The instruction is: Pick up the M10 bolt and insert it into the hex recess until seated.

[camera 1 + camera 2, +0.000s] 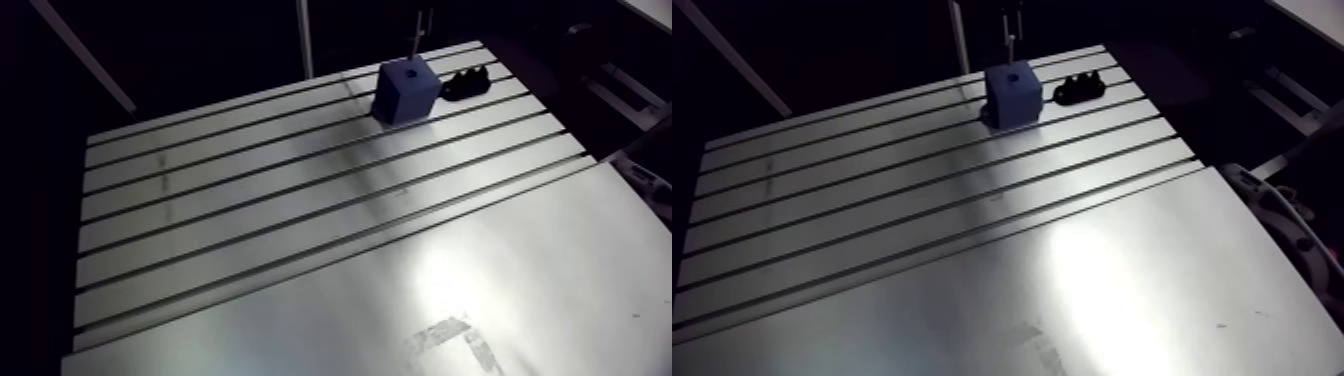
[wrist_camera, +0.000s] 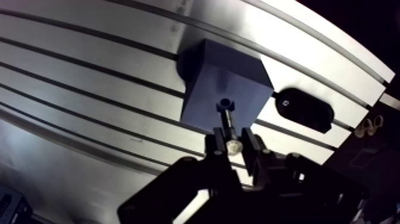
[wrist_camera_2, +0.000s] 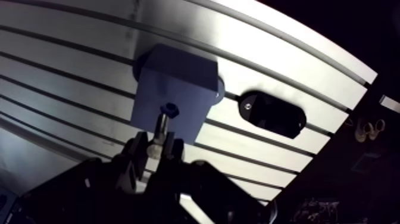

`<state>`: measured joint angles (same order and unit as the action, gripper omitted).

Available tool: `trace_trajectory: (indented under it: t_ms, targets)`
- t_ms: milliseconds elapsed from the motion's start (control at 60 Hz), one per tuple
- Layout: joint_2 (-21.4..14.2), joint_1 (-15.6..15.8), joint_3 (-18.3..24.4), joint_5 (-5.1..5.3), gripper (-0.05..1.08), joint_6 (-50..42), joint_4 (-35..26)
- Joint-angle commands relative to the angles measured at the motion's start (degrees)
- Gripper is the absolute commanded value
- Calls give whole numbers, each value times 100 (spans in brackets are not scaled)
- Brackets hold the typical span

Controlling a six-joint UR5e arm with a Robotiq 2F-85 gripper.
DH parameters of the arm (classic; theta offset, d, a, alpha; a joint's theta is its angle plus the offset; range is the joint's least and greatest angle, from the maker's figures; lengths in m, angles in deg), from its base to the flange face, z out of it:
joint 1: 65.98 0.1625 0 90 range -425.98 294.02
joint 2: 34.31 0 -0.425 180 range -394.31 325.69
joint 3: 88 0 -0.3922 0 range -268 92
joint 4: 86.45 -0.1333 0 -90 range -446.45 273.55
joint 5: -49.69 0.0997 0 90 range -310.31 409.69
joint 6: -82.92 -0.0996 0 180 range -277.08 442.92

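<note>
Gripper: your gripper (image 2: 233, 145) is clenched on the M10 bolt (image 2: 227, 124), holding it by the upper end of the shank, one finger (image 2: 215, 145) on each side.
Bolt attitude: you have it hanging roughly upright, shank downward, the bright head showing between the fingertips.
Bolt position: it sits directly over the top face of the blue block (image 2: 229, 77). In the wrist view the dark hexagonal recess is in the middle of that face.
Hex recess: in the arm view you can see the hex recess (image 1: 1013, 75) as a small dark spot in the block's top, and the bolt's lower end appears to stop a little above it.
Seating: the head is not seated. From the wrist view alone you cannot tell whether the bolt touches the block.
Block: it stands upright on the slotted table (image 1: 250, 200), near the far edge, straddling one of the slots.
Black part: a flat, dark, oblong piece (image 2: 303, 109) lies on the table just beside the block. It is apart from the block and not touched by the gripper.
</note>
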<state>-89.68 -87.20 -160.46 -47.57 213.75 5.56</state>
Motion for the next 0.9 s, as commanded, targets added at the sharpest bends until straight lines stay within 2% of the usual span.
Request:
trace_trajectory:
  t_ms: [17,900]
  targets:
    - [48,-6,-17,0,74,-1,30]
    - [66,-32,-104,-7,74,-9,41]
